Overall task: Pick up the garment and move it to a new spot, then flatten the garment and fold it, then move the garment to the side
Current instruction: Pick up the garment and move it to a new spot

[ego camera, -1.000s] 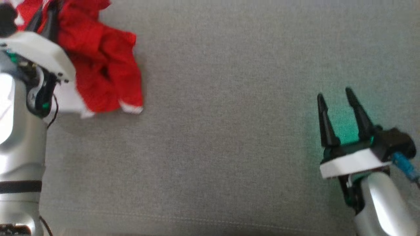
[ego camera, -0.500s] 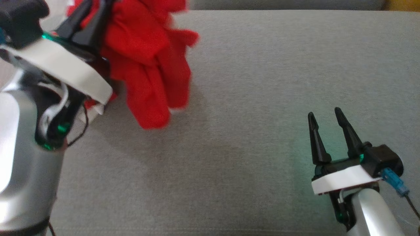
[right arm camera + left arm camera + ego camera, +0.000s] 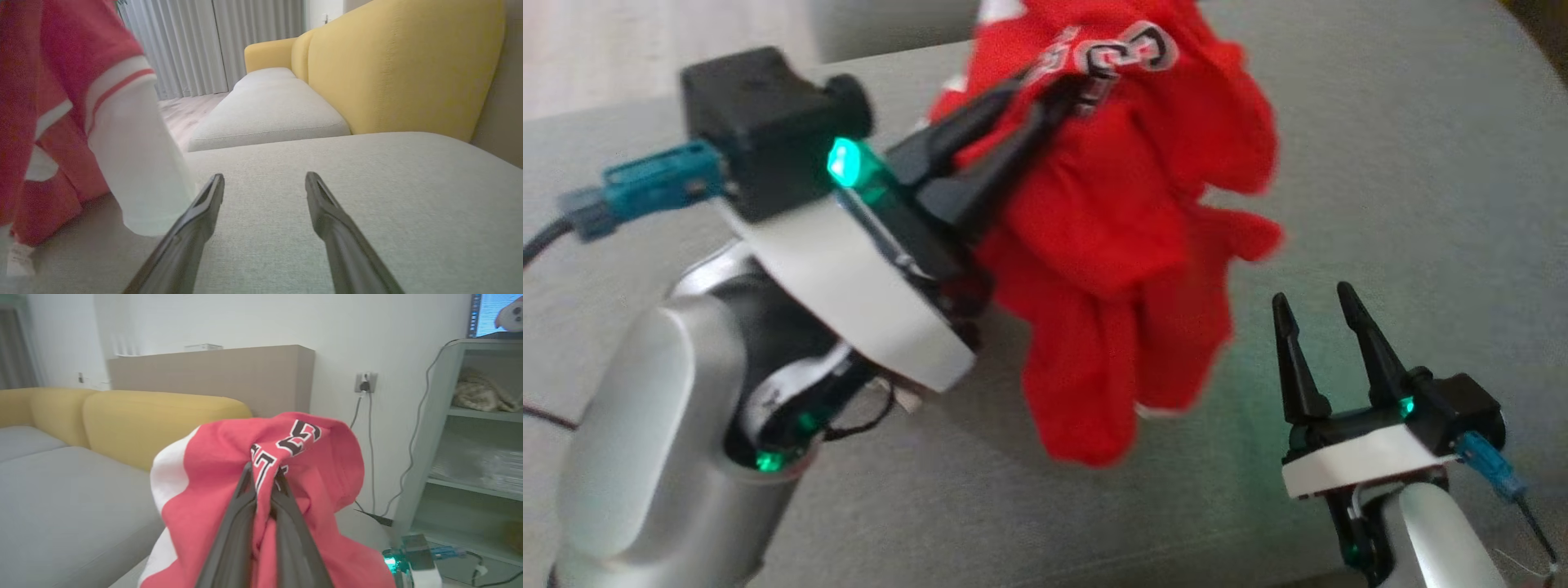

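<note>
Left end effector [image 3: 1066,80] pinching garment [image 3: 1111,237], hanging below

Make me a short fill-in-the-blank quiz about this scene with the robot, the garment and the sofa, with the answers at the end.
1. The left jaws are shut on a mostly ____ garment.
2. The right jaws stand ____, holding nothing.
3. Under the garment lies a ____ seat cushion.
4. In the right wrist view, the sofa backrest is ____.
Missing words: red; open; grey; yellow.
</note>
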Robot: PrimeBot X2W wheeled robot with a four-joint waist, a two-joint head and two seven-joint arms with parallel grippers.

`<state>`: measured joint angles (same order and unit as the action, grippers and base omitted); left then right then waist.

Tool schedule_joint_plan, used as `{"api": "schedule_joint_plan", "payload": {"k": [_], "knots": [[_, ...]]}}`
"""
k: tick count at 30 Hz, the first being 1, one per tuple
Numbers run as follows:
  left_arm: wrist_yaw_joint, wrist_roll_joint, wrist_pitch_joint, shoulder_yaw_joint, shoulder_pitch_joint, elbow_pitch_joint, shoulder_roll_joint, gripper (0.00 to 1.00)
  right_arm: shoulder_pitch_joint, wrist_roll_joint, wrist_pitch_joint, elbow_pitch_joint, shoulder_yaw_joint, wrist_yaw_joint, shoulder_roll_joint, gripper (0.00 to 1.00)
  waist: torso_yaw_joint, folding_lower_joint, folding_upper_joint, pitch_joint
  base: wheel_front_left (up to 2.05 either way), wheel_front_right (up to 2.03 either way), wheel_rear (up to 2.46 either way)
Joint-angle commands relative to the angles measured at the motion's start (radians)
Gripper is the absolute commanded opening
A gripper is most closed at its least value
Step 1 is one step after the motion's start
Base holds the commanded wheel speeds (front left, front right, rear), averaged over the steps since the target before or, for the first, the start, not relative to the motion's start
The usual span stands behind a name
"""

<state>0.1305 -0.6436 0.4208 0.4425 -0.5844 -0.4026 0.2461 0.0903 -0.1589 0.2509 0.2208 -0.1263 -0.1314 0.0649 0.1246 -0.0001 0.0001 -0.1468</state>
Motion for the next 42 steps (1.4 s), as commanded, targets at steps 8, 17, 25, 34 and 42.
{"api": "schedule_joint_plan", "payload": {"k": [8,17,25,34,42], "knots": [[-0.001,-0.025,0.004,0.033,-0.172,0.047,-0.059,0.00,0.026,-0.038,0.011,-0.054,-0.056,0.001,-0.014,1.00,0.184,0.0001,-0.0001,-0.046,0.00,0.00,0.00],[0.000,0.011,-0.121,0.128,-0.142,0.438,-0.084,0.00,0.042,-0.074,0.011,-0.105,-0.100,0.001,-0.014,1.00,0.230,0.0001,-0.0001,-0.091,0.00,0.00,0.00],[-0.001,0.163,-0.475,0.237,-0.148,0.897,-0.105,0.44,0.059,-0.088,0.011,-0.122,-0.144,0.001,-0.015,1.00,0.230,0.0001,-0.0001,-0.110,0.00,0.00,0.00],[-0.030,0.202,-0.665,0.257,-0.168,1.090,-0.174,1.00,0.041,-0.068,0.011,-0.123,-0.137,0.001,-0.015,1.00,0.192,0.0001,-0.0001,-0.083,0.00,0.00,0.00],[-0.062,0.204,-0.678,0.280,-0.133,1.023,-0.190,1.00,0.001,-0.037,0.011,-0.130,-0.104,0.001,-0.015,1.00,0.148,0.0001,-0.0001,-0.039,0.00,0.00,0.00]]}}
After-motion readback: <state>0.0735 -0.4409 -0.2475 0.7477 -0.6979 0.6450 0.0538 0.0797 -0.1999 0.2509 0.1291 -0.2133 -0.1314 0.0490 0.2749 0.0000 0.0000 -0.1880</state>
